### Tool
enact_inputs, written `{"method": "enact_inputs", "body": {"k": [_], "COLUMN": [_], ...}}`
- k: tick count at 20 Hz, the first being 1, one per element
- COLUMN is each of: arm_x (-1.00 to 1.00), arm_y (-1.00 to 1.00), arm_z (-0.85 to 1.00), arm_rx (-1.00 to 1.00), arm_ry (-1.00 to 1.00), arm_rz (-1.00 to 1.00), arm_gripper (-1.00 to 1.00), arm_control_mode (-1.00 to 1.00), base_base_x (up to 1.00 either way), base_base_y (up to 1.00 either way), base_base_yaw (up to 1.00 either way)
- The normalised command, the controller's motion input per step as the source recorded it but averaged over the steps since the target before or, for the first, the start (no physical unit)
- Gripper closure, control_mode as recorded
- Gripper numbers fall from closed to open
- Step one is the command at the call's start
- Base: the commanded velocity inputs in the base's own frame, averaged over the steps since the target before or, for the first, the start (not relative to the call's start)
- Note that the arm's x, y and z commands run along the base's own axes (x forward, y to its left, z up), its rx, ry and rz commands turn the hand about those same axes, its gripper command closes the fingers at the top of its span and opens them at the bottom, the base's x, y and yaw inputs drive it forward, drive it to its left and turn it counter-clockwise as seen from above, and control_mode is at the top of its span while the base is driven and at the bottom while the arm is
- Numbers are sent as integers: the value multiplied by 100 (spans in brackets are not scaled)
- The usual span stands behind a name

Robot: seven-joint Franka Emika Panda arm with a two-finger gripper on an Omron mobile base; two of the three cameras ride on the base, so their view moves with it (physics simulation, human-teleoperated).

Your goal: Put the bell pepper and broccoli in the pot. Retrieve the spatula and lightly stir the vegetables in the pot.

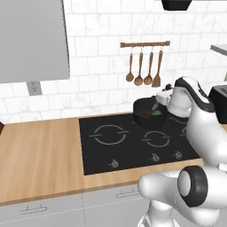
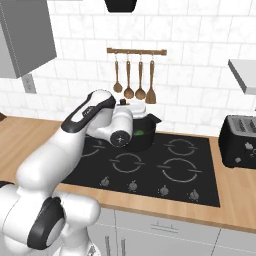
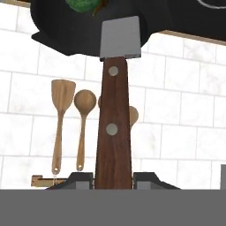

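The black pot (image 1: 146,116) (image 2: 145,134) (image 3: 66,31) stands on the hob's back burner. Inside it lies the green broccoli (image 1: 156,112) (image 2: 140,133) (image 3: 81,4), and a sliver of red-orange bell pepper (image 3: 100,4) shows beside it. My gripper (image 3: 113,178) (image 1: 164,98) (image 2: 132,107) hovers over the pot's near side, shut on the spatula's brown wooden handle (image 3: 114,128). The grey blade (image 3: 120,37) points down into the pot. The hand view is rolled upside down.
Several wooden spoons and a turner hang from a rail (image 1: 145,44) (image 2: 136,51) on the tiled wall behind the pot. A black toaster (image 2: 239,141) stands right of the hob (image 1: 133,146). Wooden counter (image 1: 40,155) stretches left. A grey cabinet (image 1: 33,40) hangs upper left.
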Motion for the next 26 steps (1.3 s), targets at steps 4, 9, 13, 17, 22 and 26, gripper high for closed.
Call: {"method": "enact_inputs", "body": {"k": [4,9,13,17,22,26], "arm_x": [12,11,12,11,9,5], "arm_y": [0,-4,-7,-5,-3,-3], "arm_z": [-16,-15,-18,-20,-20,-19], "arm_rx": [0,0,0,0,0,0], "arm_ry": [1,1,1,0,0,0], "arm_rz": [0,0,0,0,0,0], "arm_gripper": [100,100,100,100,100,100], "arm_control_mode": [-100,-100,-100,-100,-100,-100], "base_base_x": [0,0,0,0,0,0], "base_base_y": [0,0,0,0,0,0], "base_base_yaw": [0,0,0,0,0,0]}}
